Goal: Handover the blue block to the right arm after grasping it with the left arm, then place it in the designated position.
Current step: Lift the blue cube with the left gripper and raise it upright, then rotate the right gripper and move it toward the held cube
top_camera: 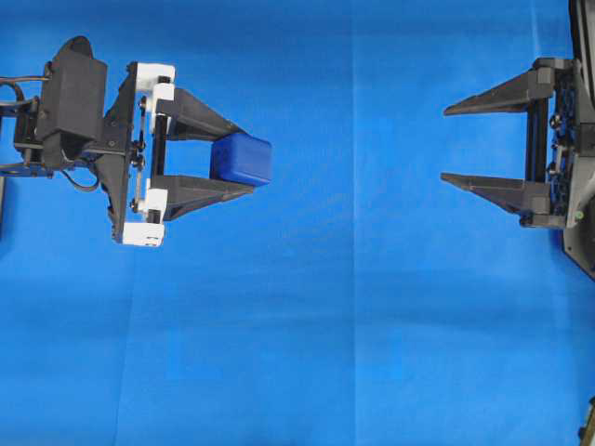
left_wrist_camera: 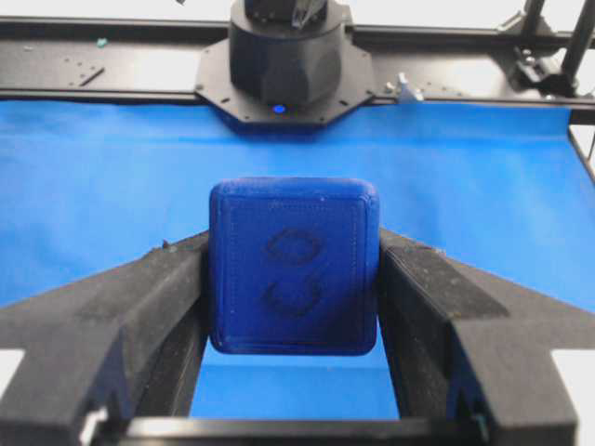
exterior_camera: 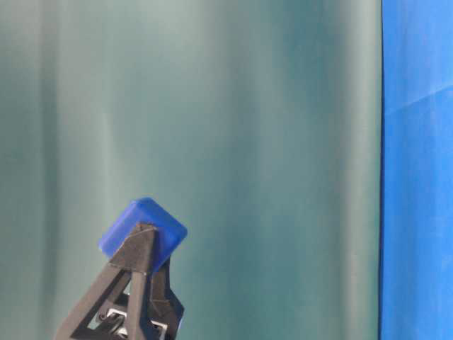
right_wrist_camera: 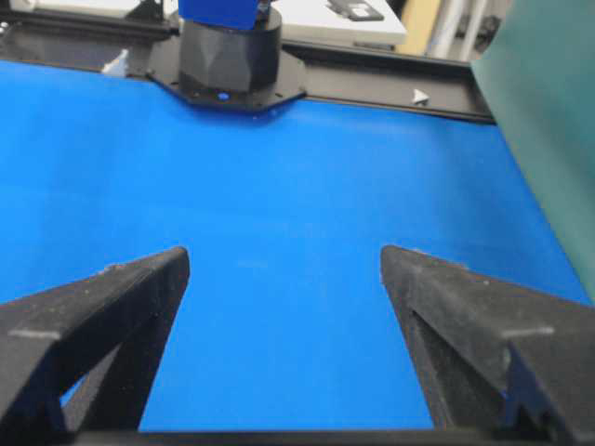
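Blue cloth [top_camera: 353, 325] covers the worktop. The left arm [top_camera: 65, 102] has its jaws clamped on the block [top_camera: 242, 159], which sits between the fingertips and juts past them, probably so the other side has bare faces to take. The right arm [top_camera: 567, 139] faces it from well apart, jaws spread wide and empty, apparently waiting for the handover. Both arms are cut off at the frame edges, and no designated spot is visible.
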